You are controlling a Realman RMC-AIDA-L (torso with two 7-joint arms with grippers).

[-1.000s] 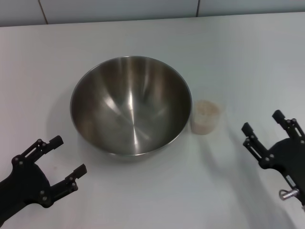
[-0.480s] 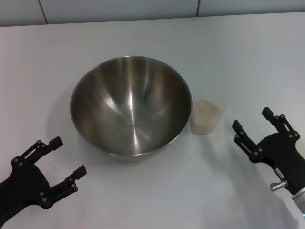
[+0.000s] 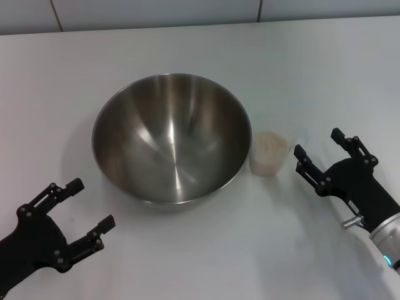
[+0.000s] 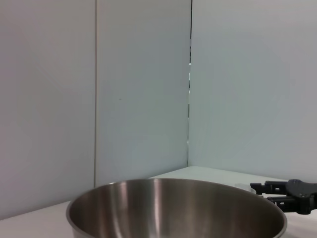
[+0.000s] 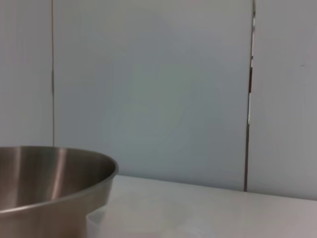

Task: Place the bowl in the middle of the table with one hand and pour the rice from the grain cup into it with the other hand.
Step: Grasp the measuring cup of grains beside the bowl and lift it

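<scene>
Nearest the robot, the left gripper [image 3: 84, 206] hangs over the near left part of the table [image 3: 200, 250], fingers spread apart and holding nothing, clear of the bowl's near left rim. The right gripper [image 3: 319, 150] sits at the near right, fingers likewise spread and empty, its fingertips just beside the grain cup [image 3: 270, 153] on the cup's right side without touching it.

Farther in, the stainless-steel mixing bowl [image 3: 172, 137] stands upright near the table's centre, its brushed interior bare. The grain cup stands upright immediately to the bowl's right, close against the bowl wall; whether the two touch cannot be determined. The rice [image 3: 270, 144] fills the cup as a pale heap.

In the left wrist view, the bowl rim [image 4: 173, 208] occupies the foreground with the right gripper [image 4: 290, 193] beyond it. In the right wrist view, the bowl wall [image 5: 49, 183] is close by.

No brand, label or legible writing appears on any item.
</scene>
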